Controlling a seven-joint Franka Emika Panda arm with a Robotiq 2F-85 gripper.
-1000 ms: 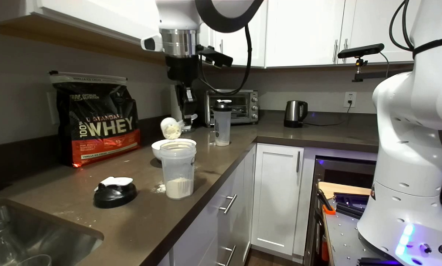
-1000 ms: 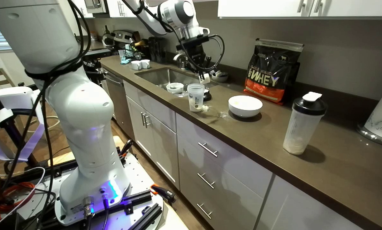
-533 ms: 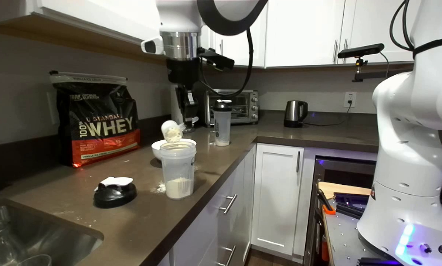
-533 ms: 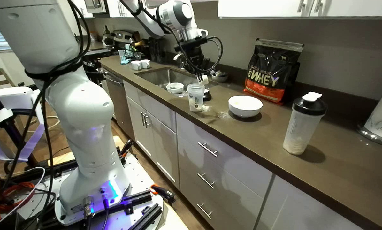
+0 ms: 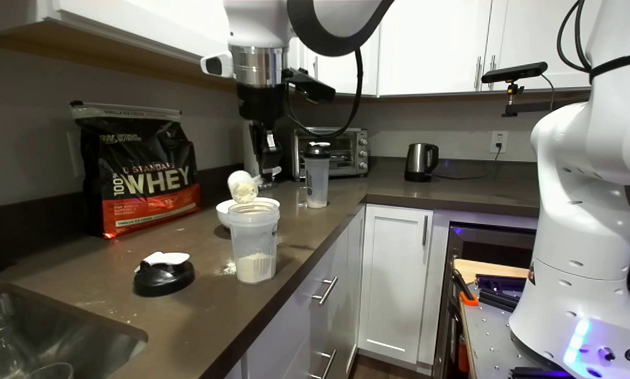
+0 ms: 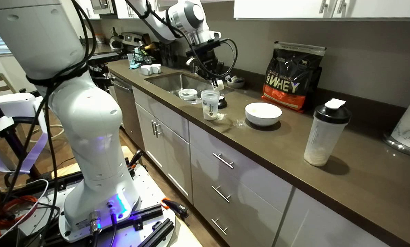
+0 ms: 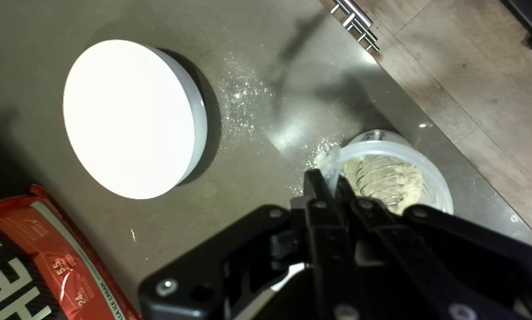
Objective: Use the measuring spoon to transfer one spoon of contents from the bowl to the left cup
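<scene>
Judging by the powder (image 5: 245, 193) showing at a tilted opening, probably just short of pouring. Centre the measuring spoon (image 6: 219, 85) over the left cup (image 5: 254, 236) before tipping further — seems to sit just above the rim (image 5: 253, 212) in both exterior views, on the side nearer the wall (image 6: 369, 61); cannot tell whether wholly over the mouth. Roll slowly, so as not to add to the stray powder (image 7: 241, 104) on the worktop (image 6: 284, 149), then perhaps tap gently to free any clump. Holding the spoon's handle (image 7: 332, 166) in a narrow pincer (image 7: 328, 180), seen best in the wrist view. Stretched out from the base (image 5: 578, 305) over the worktop — with wrist (image 5: 258, 66) near upright and pincer pointing down, well apart from the bowl (image 6: 263, 118).
</scene>
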